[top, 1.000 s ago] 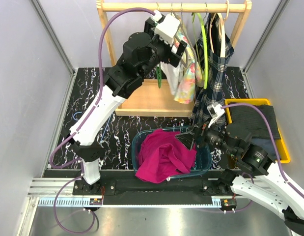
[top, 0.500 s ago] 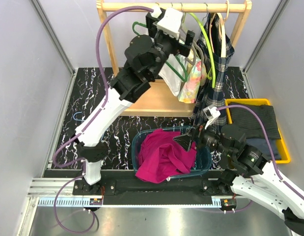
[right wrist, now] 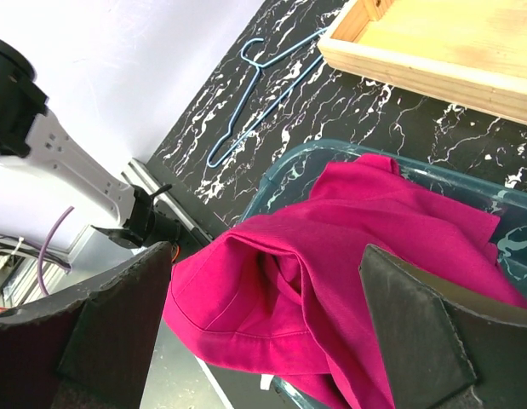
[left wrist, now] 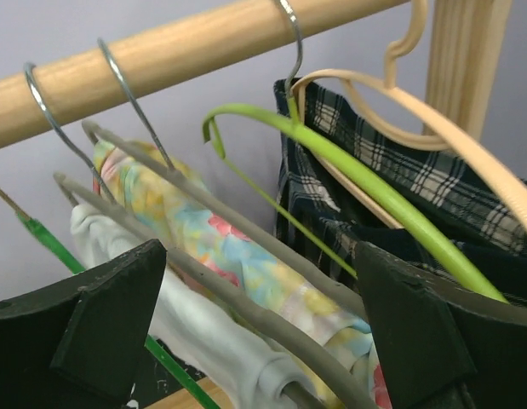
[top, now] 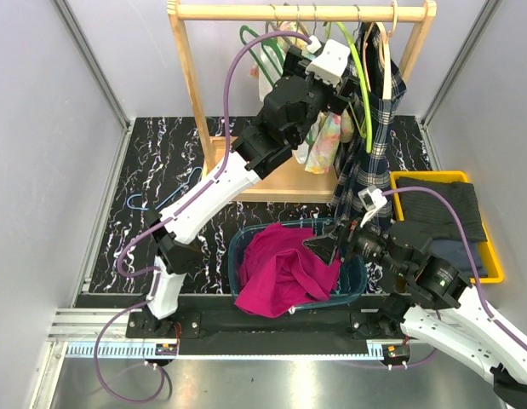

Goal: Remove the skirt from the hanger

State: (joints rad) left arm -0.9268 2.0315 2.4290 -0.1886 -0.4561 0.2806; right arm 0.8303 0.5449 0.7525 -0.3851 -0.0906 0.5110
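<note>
The task looks barely begun, since the garment I take to be the skirt, the dark plaid skirt (top: 365, 162), still hangs full length from its cream hanger (left wrist: 450, 128) at the right end of the wooden rail (top: 246, 11). Its waist is over the hanger's shoulders and nothing grips it. The left pincer (left wrist: 261, 281) is raised to rail height among the hangers with its jaws spread wide and clamping nothing. In the wrist view the two grey hangers (left wrist: 246, 221) carrying the floral garment (left wrist: 220, 239) cross the span between its fingers. The lime-green hanger (left wrist: 348, 170) and the plaid cloth lie just beyond its right finger. So it is near the skirt but not on it, and I cannot tell whether it touches any hanger. The right pincer (right wrist: 263, 281) is also open and empty, low over the blue bin (top: 237, 247) on the tabletop (top: 161, 170). A magenta cloth (top: 284, 268) is heaped in that bin and spills over its near rim. By my reading everything that matters is left: take hold of the skirt or its hanger, slide the waist off the cream shoulders, and bring the skirt clear of the rail. The crowding of hangers around the left fingers suggests the wrong garment could easily be caught.
</note>
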